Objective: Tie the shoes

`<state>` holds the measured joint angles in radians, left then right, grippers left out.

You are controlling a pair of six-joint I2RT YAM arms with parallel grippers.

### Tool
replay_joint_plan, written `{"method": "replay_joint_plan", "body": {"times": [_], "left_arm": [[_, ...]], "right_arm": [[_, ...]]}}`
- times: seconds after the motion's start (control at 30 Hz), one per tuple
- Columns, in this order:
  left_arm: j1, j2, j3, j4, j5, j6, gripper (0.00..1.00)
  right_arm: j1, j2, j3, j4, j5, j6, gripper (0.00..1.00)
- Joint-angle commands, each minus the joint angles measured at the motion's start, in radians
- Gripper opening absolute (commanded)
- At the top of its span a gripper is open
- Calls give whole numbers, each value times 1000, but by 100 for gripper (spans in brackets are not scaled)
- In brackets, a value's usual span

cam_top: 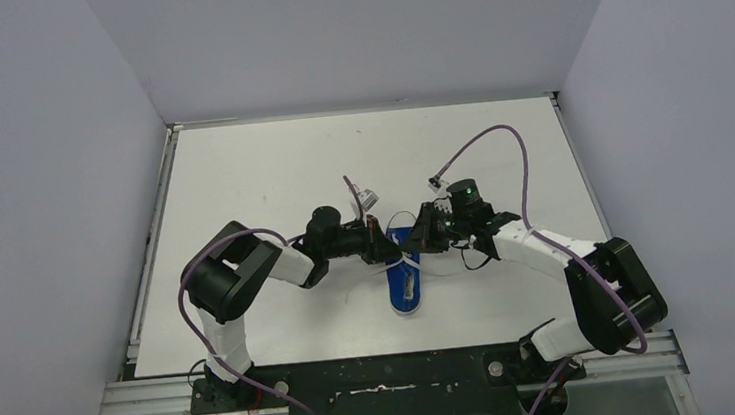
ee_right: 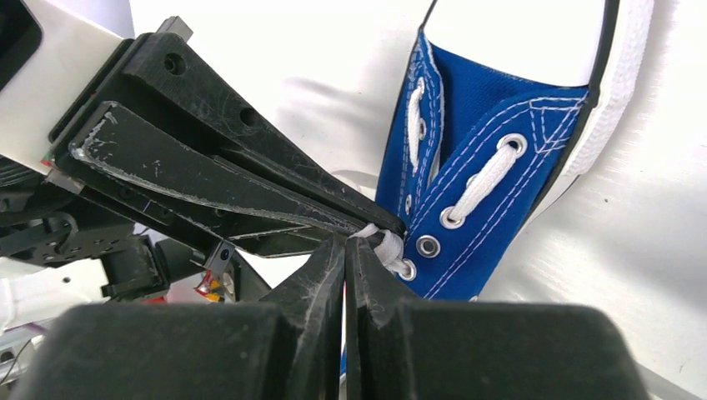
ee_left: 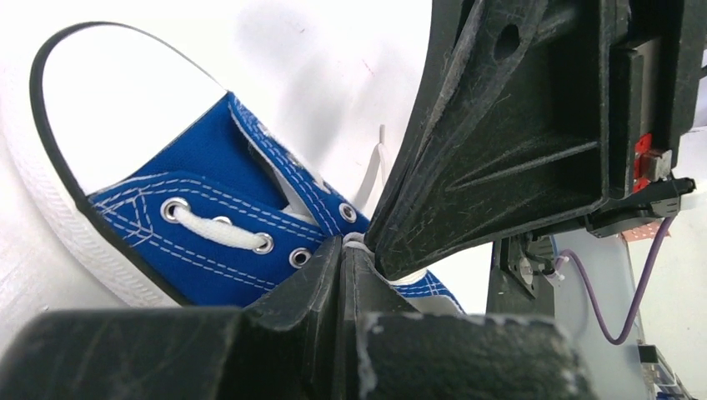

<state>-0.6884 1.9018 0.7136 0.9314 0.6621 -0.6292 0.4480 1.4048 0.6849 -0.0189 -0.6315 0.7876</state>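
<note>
1. So, the sneaker (cam_top: pixel 405 282) lies flat on the table (cam_top: pixel 270 176) between the two arms. Its white toe cap (ee_left: pixel 125 108) points toward the far edge, and its open top lies toward the near edge.
2. Our left fingers (ee_left: pixel 321 275) are pressed together with no gap. A bit of white lace (ee_right: pixel 382 243) shows right at their tips, so we judge they have it pinched.
3. Our right fingers (ee_right: pixel 321 275) are likewise closed. The same white bunch sits at their tips beside the top eyelets (ee_right: pixel 428 246). We read that as a pinch too, though how much lace is caught is hidden.
4. The two sets of tips almost touch, so we judge the step in hand is forming or crossing the knot at the top of the lacing.
5. To do it well, we should draw the two ends apart slowly and evenly. We pull sideways and low, so the light sneaker does not lift or swing on the table.
6. We should hold both pinches firm, because a thin flat lace slips easily from smooth black pads.
7. We must mind the loose strand (ee_left: pixel 371 179) lying behind the tongue, which could snag under a finger.
8. We stop pulling once the lace goes taut across the eyelets.
</note>
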Motion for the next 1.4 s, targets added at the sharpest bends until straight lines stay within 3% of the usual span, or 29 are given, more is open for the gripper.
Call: {"method": "replay_joint_plan", "body": {"times": [0.0,0.07,0.13,0.2,0.43,0.6,0.83,0.97,1.37], "left_arm": [[-43,36,70,131,-7,-29,0],[-38,42,67,151,-6,-40,0],[-34,41,56,150,-8,-33,0],[-27,46,48,160,-2,-31,0],[-10,60,24,218,-5,-54,0],[-8,71,38,215,6,-53,0],[-7,70,34,210,16,-51,0],[-4,69,32,212,23,-50,0],[-3,78,48,216,37,-62,0]], "right_arm": [[88,39,88,19,-122,-14,0],[91,47,137,-119,-119,-70,6],[77,22,167,-244,-97,-112,23],[48,-17,175,-319,-94,-132,32],[-94,-72,233,-550,-77,-268,41],[-129,-3,281,-562,-78,-307,40],[-134,129,322,-511,-94,-331,19],[-133,162,320,-493,-116,-344,12],[-100,184,280,-395,-173,-296,13]]}}
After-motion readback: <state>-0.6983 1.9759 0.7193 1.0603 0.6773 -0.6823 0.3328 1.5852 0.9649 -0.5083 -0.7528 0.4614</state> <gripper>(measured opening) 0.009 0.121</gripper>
